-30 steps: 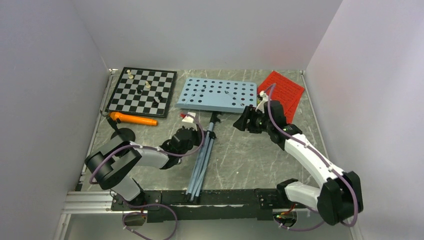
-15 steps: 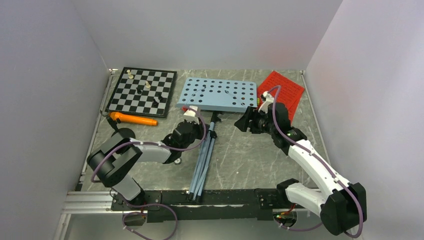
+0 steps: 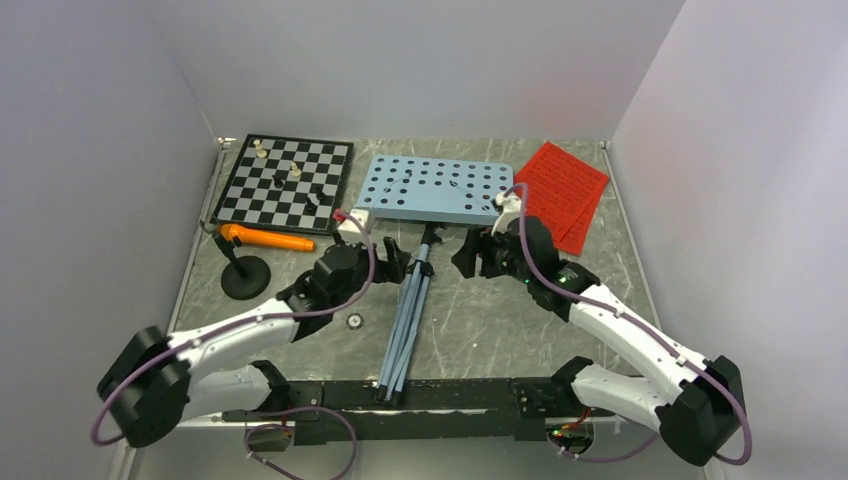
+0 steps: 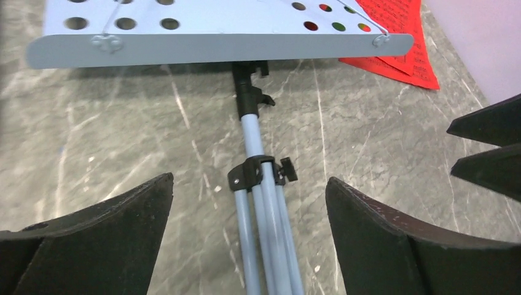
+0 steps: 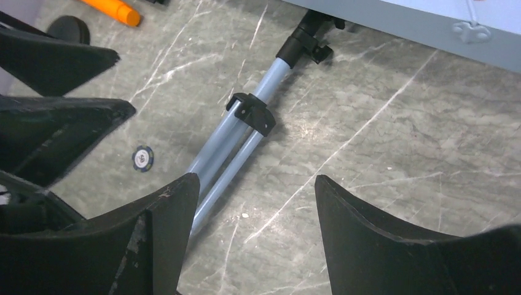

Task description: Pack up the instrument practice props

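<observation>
The light-blue music stand (image 3: 435, 190) is lying folded across the middle of the worktop (image 3: 500, 320), with the red sheet-music pages (image 3: 565, 190) resting far right and the orange microphone (image 3: 265, 238) sitting left. The left end effector (image 4: 249, 184) and right end effector (image 5: 255, 181) are hovering open, flanking the stand's pole.

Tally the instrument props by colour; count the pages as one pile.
Orange: 1, microphone with black base
Red: 1, pages
Light blue: 1, music stand
Total: 3
</observation>
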{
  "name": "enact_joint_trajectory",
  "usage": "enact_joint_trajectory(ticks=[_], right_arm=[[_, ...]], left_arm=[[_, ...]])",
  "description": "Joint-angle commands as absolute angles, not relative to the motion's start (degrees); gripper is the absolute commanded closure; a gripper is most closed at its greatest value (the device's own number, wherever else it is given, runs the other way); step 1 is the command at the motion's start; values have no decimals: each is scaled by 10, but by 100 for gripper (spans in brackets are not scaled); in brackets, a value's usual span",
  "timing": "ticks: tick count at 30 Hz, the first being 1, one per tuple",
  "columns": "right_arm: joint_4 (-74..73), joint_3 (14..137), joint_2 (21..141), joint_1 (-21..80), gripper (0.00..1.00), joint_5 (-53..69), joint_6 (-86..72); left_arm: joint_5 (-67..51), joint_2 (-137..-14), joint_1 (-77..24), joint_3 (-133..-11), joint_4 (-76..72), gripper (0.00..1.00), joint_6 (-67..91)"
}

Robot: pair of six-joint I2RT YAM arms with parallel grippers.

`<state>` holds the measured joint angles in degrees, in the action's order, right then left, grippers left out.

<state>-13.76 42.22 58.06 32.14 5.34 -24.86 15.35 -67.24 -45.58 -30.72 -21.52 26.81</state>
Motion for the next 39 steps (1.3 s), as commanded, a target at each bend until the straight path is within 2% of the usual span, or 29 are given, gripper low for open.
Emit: enact_joint_trajectory(ticks=[1, 7, 13, 16, 17, 21, 31, 39], right_arm=[[-122, 448, 556, 397, 26, -136, -213], [-58, 406, 500, 399, 21, -164, -211], [-70, 405, 493, 399, 16, -220, -228], [-56, 390, 487, 399, 2, -220, -236], [-51, 384, 485, 399, 1, -220, -243], [-41, 380, 476, 399, 0, -238, -263], [-21, 381, 467, 399, 0, -268, -262], [-36, 385, 464, 399, 0, -269, -260]], left_arm=[[196, -572, -457, -318, -56, 1, 287], [261, -469, -456, -333, 82, 1, 333], [305, -441, -456, -363, 155, 1, 382], [316, -442, -456, -371, 162, 1, 387], [321, -443, -456, -371, 161, 1, 387], [344, -451, -456, -380, 176, 1, 407], [398, -528, -459, -497, 347, 1, 455], [379, -497, -459, -464, 304, 1, 394]])
